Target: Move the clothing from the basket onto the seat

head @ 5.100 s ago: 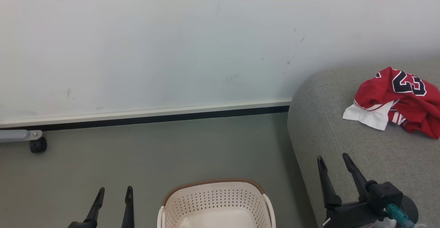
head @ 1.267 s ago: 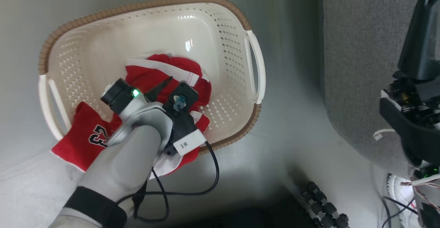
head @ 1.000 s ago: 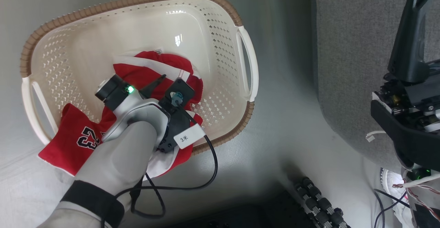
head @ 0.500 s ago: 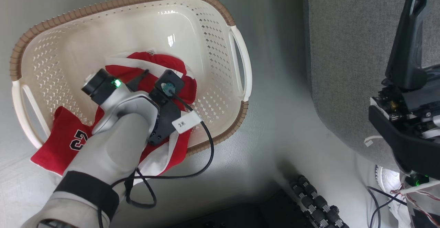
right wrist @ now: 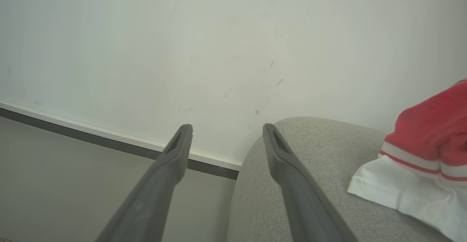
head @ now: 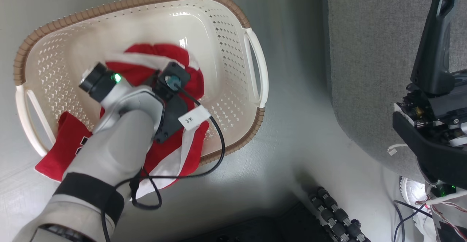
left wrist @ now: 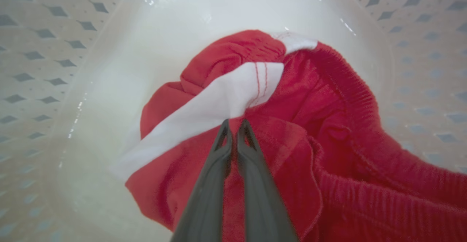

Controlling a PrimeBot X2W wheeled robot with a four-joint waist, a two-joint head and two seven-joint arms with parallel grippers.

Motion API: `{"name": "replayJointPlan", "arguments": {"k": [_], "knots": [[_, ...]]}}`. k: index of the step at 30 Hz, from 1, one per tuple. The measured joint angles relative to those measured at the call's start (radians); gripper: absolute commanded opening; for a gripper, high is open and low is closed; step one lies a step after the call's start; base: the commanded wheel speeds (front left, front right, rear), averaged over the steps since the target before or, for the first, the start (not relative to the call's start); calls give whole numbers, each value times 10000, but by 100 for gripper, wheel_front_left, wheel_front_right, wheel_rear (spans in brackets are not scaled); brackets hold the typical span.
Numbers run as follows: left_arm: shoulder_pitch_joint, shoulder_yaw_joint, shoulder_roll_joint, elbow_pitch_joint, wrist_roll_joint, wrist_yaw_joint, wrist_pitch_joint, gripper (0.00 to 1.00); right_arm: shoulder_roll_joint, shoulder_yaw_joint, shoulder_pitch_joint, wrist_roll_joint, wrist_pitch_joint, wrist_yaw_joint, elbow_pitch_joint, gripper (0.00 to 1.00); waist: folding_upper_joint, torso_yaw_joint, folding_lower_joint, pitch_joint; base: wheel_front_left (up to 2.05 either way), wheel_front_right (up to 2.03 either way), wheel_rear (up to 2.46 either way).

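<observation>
The cream-white perforated plastic laundry basket [head: 226,52] with the brown woven-look rim is standing on the grey floor [head: 292,132] at the left of the head view. The clothing [head: 157,49], a red thin-fabric sports garment with white panels, is lying bunched in the basket. One red end is hanging over the near rim and touching the floor.

The pale grey left forearm [head: 109,150] is reaching down into the basket, with a black cable [head: 215,150] looping from its wrist. In the left wrist view, the left hand [left wrist: 233,125] is closing its two dark fingers [left wrist: 208,183] almost tip to tip. They are pinching the clothing where a white panel meets the red fabric, and folds are gathering at the tips.

The large grey fabric-upholstered sofa [head: 365,52] with rounded edges is standing to the right of the basket, apart from it. The right hand [right wrist: 226,129] is hovering beside the sofa's rounded corner with its fingers spread wide and nothing between them, pointing toward the white wall [right wrist: 219,45]. A second red garment [right wrist: 427,139] with white, red-striped trim is lying on the sofa cushion at the right edge of the right wrist view.
</observation>
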Motion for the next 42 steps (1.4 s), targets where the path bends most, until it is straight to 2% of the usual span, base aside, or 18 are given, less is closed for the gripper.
{"name": "replayJointPlan", "arguments": {"k": [5,11,21,33,42], "knots": [[-269,282,-10,-142,-414,-2,-481,0,-2,-65,-81,10,0,2,132,100,0,81,0,-35,0,0,0],[-8,625,-69,-456,-1129,-111,-1526,0,-27,-157,-205,56,0,15,886,100,0,299,0,-451,0,0,0],[1070,267,-77,-1785,-2355,-462,-2940,0,-17,-163,-104,318,0,213,2201,100,0,672,0,-1657,0,0,0],[1610,-251,-84,-3269,-3392,-629,-3271,0,-25,-397,617,734,2,364,3630,100,0,1142,-1,-3364,0,0,0],[1638,-8,-107,-3879,-3714,-629,-3331,0,-21,-520,1087,846,2,470,4512,100,0,1580,-1,-4681,0,0,0]]}}
